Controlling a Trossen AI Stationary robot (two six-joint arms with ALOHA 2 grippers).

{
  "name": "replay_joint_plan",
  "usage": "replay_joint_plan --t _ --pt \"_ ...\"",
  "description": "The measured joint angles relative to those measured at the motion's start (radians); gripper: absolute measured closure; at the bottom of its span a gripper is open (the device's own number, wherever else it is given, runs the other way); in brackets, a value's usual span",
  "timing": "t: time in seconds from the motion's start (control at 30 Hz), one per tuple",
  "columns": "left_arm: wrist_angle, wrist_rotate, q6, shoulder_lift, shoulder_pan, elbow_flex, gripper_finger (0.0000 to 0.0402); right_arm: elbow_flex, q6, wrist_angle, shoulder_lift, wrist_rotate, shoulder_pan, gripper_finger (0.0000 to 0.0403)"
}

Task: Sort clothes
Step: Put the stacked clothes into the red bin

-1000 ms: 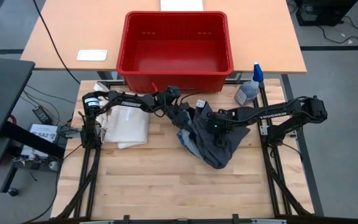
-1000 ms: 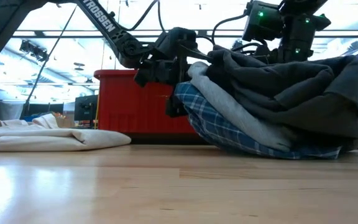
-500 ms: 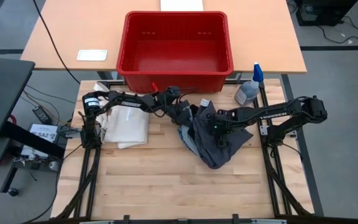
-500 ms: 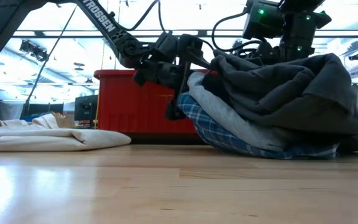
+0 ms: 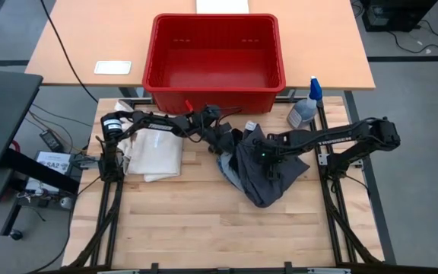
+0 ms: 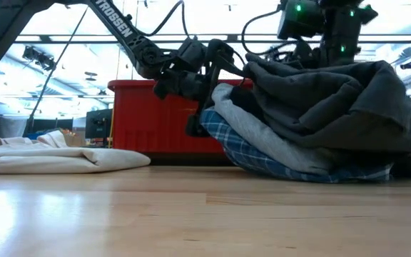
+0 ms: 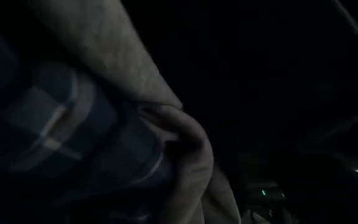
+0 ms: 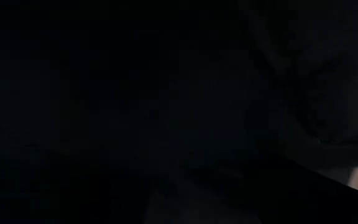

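The clothes lie in one heap on the table's right half. A dark grey cloth [image 5: 268,176] [image 6: 334,100] lies on top, with a lighter grey layer [image 6: 262,128] under it. The blue-and-white plaid cloth [image 6: 277,155] [image 7: 42,124] is at the bottom, resting on the wood. My left gripper [image 6: 209,89] [image 5: 225,143] reaches level to the heap's left end and is open, one finger above the cloth edge and one below. My right gripper [image 5: 268,157] comes down into the top of the heap, its fingers buried in dark grey folds. My left gripper is open around the heap's left edge [image 6: 223,89], coming level from the table's left; whether its fingers touch the cloth I cannot tell. My right gripper comes from above, pointing down, into the bunched top of the dark grey cloth [image 6: 312,68]. The folds hide its fingers. The cloth rises in a hump to it, while the rest sits on the heap.
A red basket [image 5: 217,52] stands behind the table's far edge. A white cloth tote bag [image 5: 157,156] [image 6: 56,158] lies flat at the left under my left arm. A spray bottle [image 5: 307,106] stands at the far right corner. Bare wood fills the near half.
My left gripper has rolled at the wrist while staying at the heap's left end. The dark grey cloth has shifted a little, and the heap's near tip has drawn in slightly; the plaid cloth stays on the wood.
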Motion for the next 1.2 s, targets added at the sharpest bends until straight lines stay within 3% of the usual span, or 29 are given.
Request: replay_joint_plan --t 0.13,0.3,0.47,0.6,0.8,0.93,1.1,1.2 --pt "0.001 0.088 -0.01 0.0 0.048 0.001 0.0005 0.093 0.046 -0.156 -0.004 0.036 0.001 0.0161" --pt "-0.008 0.103 -0.006 0.0 0.106 0.001 0.0005 0.152 0.062 -0.194 -0.024 0.102 0.001 0.0161" --pt "-0.019 0.115 0.017 0.0 0.118 0.001 0.0005 0.172 0.241 -0.265 -0.079 0.253 -0.008 0.0161" --pt "-0.045 0.105 0.043 0.0 0.109 0.001 0.0005 0.116 0.391 -0.218 -0.147 0.367 -0.041 0.0161" --pt "-0.062 0.076 0.052 0.0 0.095 0.001 0.0005 -0.053 0.457 0.037 -0.169 0.313 -0.078 0.0161" --pt "-0.064 0.067 0.052 0.0 0.085 0.001 0.0005 -0.17 0.438 0.328 -0.127 0.192 -0.096 0.0161" --pt "-0.068 0.083 0.04 0.001 0.087 0.0 0.0005 -0.17 0.429 0.448 -0.098 0.15 -0.096 0.0163" --pt "-0.056 0.074 0.039 0.001 0.087 0.0 0.0005 -0.137 0.324 0.498 -0.103 0.135 -0.087 0.0167"
